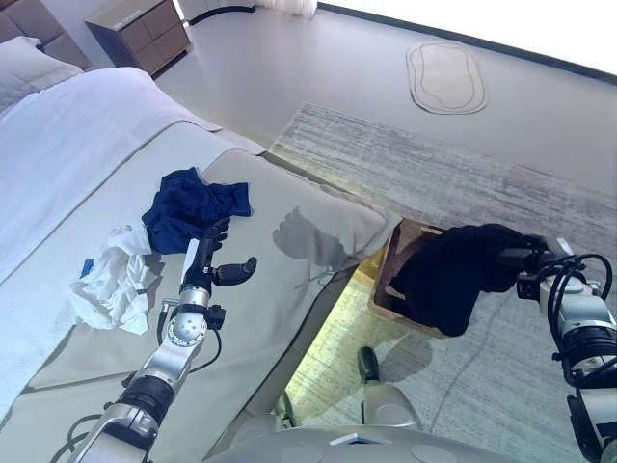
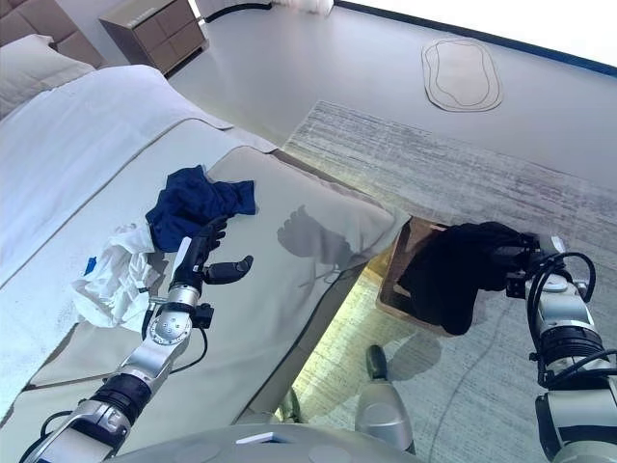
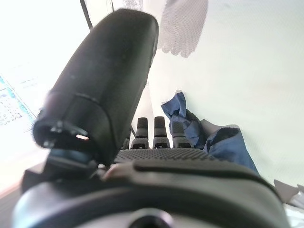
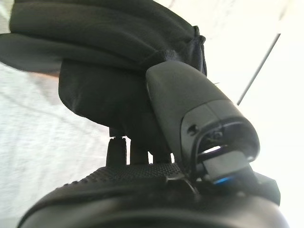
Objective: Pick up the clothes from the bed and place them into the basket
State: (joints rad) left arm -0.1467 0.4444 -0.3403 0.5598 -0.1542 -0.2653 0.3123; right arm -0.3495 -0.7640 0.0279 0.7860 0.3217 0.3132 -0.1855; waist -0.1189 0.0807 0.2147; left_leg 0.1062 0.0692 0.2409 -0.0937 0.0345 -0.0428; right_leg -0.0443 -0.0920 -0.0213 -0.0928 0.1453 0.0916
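A dark blue garment (image 1: 193, 207) and a white garment (image 1: 114, 275) lie crumpled on the bed (image 1: 289, 241). My left hand (image 1: 207, 256) is open just in front of the blue garment (image 3: 223, 142), thumb spread to the side, fingers straight and reaching its near edge. My right hand (image 1: 525, 258) is shut on a black garment (image 1: 453, 270), which hangs over the brown basket (image 1: 400, 241) on the floor beside the bed. In the right wrist view my thumb (image 4: 190, 104) pinches the black cloth (image 4: 95, 47) against my fingers.
The bed's edge drops off beside the basket. A grey rug (image 1: 463, 174) covers the floor under the basket. A wooden nightstand (image 1: 140, 34) stands at the far left by a pillow (image 1: 29, 68). A small oval mat (image 1: 445, 77) lies farther out.
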